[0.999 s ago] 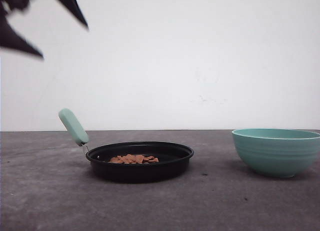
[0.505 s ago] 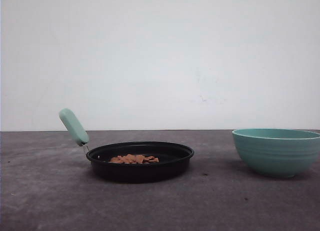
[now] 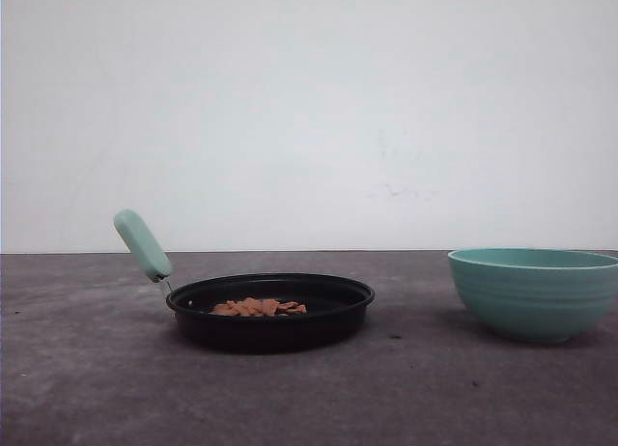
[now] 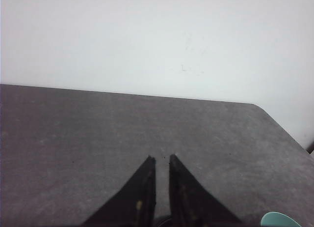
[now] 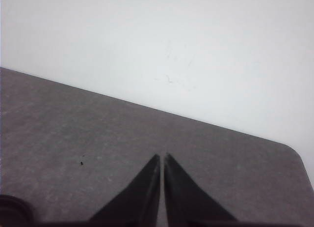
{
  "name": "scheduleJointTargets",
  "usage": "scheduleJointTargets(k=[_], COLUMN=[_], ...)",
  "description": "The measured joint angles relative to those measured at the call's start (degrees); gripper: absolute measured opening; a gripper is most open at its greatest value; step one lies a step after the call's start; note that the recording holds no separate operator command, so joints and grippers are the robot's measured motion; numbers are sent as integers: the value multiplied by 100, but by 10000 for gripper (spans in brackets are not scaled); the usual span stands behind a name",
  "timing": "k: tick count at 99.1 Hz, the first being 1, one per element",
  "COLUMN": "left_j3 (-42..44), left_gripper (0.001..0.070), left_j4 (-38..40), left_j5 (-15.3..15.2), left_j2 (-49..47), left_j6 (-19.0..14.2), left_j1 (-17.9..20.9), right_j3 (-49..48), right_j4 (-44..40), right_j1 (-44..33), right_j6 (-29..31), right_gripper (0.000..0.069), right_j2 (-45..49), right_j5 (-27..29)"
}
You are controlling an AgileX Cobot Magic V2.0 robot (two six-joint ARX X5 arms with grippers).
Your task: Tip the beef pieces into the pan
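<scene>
— Front view first: where's the meat?

— The beef pieces (image 3: 259,307) lie in a small flat heap inside the pan (image 3: 270,311), which sits on the desk (image 3: 97,388) at lower left of centre in the frame. Its pale green handle (image 3: 142,244) slants up toward the left.

— And on the right?

— A ribbed teal bowl (image 3: 534,293) at the right edge of the frame, well apart from the pan (what is inside it cannot be seen from this low angle).

— The left pincer (image 4: 162,160)?

— In the left wrist view its two dark fingers stand nearly together, a thin gap between the tips, nothing gripped, over bare desk.

— The right pincer (image 5: 162,156)?

— In the right wrist view its fingers are practically touching at the tips, also empty, with a dark rounded edge in the lower left corner that I cannot identify.
</scene>
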Motion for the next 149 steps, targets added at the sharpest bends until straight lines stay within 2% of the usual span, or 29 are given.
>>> scheduleJointTargets(k=[26, 40, 48, 54, 60, 69, 75, 87, 95, 99, 113, 149], left_j3=[0, 0, 0, 0, 0, 0, 0, 0, 0, 0, 0, 0], left_gripper=[24, 24, 24, 24, 24, 24, 24, 24, 24, 24, 24, 24], left_j4=[2, 0, 2, 2, 2, 0, 2, 2, 0, 4, 4, 4], left_j5=[0, 0, 0, 0, 0, -2, 0, 0, -2, -2, 0, 0], left_j2=[0, 0, 0, 0, 0, 0, 0, 0, 0, -2, -2, -2], left_j6=[0, 0, 0, 0, 0, 0, 0, 0, 0, 0, 0, 0], left_j1=[0, 0, 0, 0, 0, 0, 0, 0, -4, -4, -4, -4], right_j3=[0, -37, -466, -1110, -1965, -3530, -4435, -5545, -5757, -5722, -5705, -5705], right_j4=[-83, -671, -695, -245, 614, 2159, 2656, 2013, 1283, 1187, 1104, 1106], right_j1=[0, -74, -79, -76, -74, -70, -72, -155, -234, -247, -264, -267], right_j6=[2, -153, -262, -225, -52, 396, 682, 960, 1016, 1032, 1036, 1005], right_gripper=[11, 11, 11, 11, 11, 11, 11, 11, 11, 11, 11, 11], right_j2=[-37, -358, -721, -1119, -1556, -2354, -2920, -3921, -4197, -4192, -4199, -4199], right_j5=[37, 511, 761, 778, 815, 942, 907, 413, -50, -195, 66, -87])
